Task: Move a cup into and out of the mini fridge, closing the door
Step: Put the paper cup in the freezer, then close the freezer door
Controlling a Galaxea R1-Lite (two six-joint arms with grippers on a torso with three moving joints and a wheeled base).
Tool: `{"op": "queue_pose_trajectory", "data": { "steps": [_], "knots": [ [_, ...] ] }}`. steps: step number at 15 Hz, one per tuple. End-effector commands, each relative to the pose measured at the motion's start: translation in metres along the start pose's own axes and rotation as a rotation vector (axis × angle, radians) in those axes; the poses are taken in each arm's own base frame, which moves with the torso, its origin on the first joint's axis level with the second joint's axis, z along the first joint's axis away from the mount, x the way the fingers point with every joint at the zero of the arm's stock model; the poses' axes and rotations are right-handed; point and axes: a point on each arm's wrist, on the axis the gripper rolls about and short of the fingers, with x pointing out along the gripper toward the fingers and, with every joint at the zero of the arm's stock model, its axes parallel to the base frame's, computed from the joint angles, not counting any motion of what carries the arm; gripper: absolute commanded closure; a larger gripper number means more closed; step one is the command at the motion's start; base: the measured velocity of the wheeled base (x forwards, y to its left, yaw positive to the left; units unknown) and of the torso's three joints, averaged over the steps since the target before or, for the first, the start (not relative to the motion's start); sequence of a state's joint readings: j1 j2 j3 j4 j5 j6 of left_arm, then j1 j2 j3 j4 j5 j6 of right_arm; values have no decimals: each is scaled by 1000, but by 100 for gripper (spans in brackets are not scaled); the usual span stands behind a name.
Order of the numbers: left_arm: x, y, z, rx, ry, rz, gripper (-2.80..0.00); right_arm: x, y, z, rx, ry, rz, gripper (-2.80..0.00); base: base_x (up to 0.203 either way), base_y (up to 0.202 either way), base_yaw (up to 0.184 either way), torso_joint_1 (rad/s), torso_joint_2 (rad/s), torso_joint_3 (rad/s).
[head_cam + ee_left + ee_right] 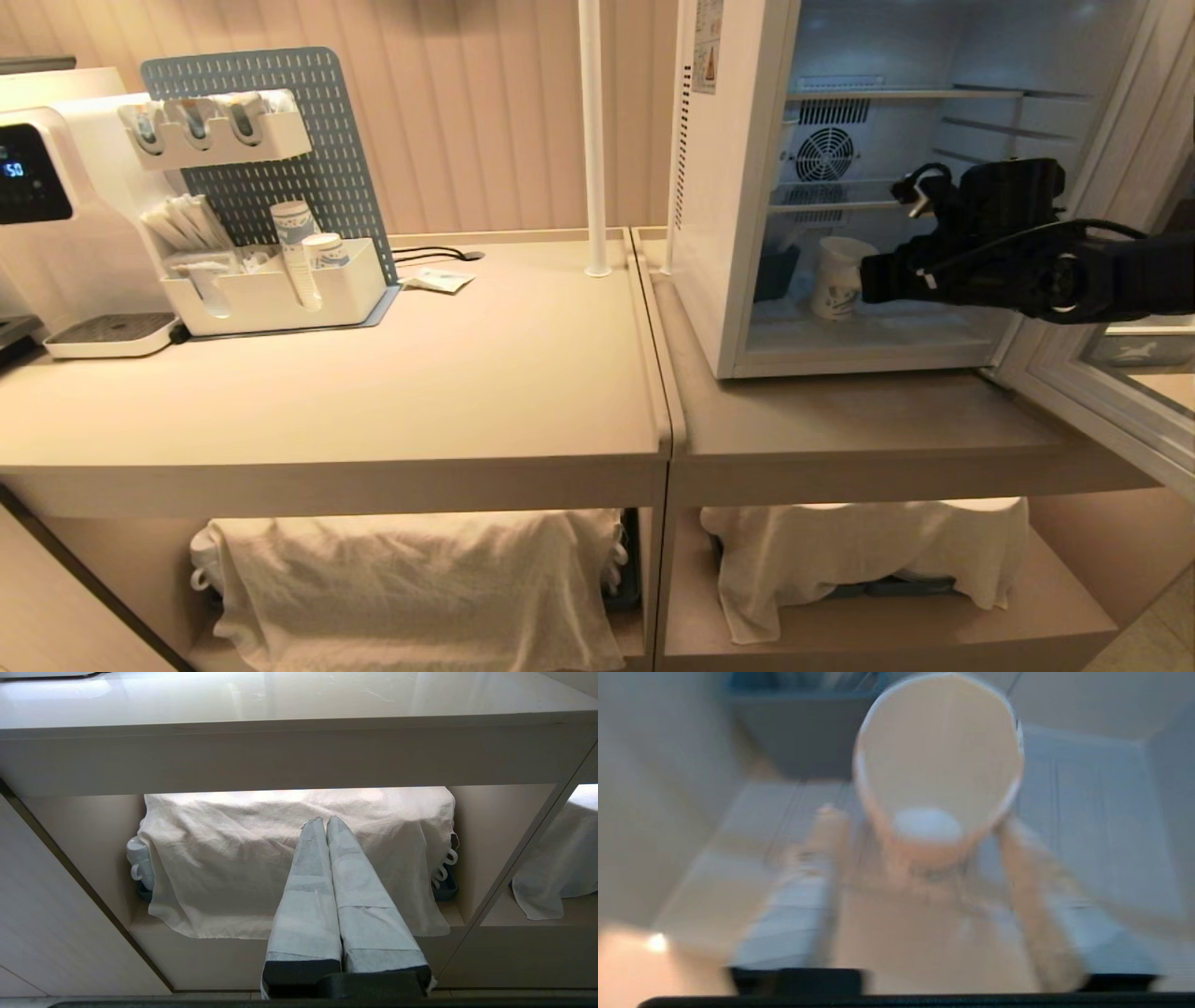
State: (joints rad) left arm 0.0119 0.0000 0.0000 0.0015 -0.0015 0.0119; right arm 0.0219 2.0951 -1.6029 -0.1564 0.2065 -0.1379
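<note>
The mini fridge (719, 233) stands on the right counter, its door (1102, 373) swung wide open to the right. The cup (837, 277), white paper with a blue print, stands upright on the fridge floor. My right gripper (864, 278) reaches in from the right. In the right wrist view its taped fingers (826, 826) straddle the lower part of the cup (938, 751). They stand apart, and one finger shows a gap to the cup. My left gripper (325, 820) is parked low in front of the counter, fingers pressed together and empty.
A grey-blue bin (775, 271) sits at the fridge's back left, under a thin shelf (896, 93). A white pole (592, 140) stands beside the fridge. A water dispenser (56, 205) and an organiser with stacked cups (280, 271) are at far left. Cloth-covered trays (411, 579) fill the lower shelves.
</note>
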Motion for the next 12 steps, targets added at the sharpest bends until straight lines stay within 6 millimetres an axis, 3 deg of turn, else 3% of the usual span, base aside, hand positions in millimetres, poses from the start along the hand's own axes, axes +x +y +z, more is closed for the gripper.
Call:
{"op": "queue_pose_trajectory", "data": {
  "steps": [1, 7, 10, 12],
  "knots": [
    [0, 0, 0, 0, 0, 0, 0, -34, 5, 11, -35, 18, 4, 0, 0, 0, 0, 0, 0, 0],
    [0, 0, 0, 0, 0, 0, 0, -100, 19, 17, -41, 68, 11, 0, 0, 0, 0, 0, 0, 0],
    [0, 0, 0, 0, 0, 0, 0, -167, 20, 23, -28, 124, -64, 0, 0, 0, 0, 0, 0, 0],
    [0, 0, 0, 0, 0, 0, 0, -221, 24, 10, -6, 257, -113, 0, 0, 0, 0, 0, 0, 0]
  ]
}}
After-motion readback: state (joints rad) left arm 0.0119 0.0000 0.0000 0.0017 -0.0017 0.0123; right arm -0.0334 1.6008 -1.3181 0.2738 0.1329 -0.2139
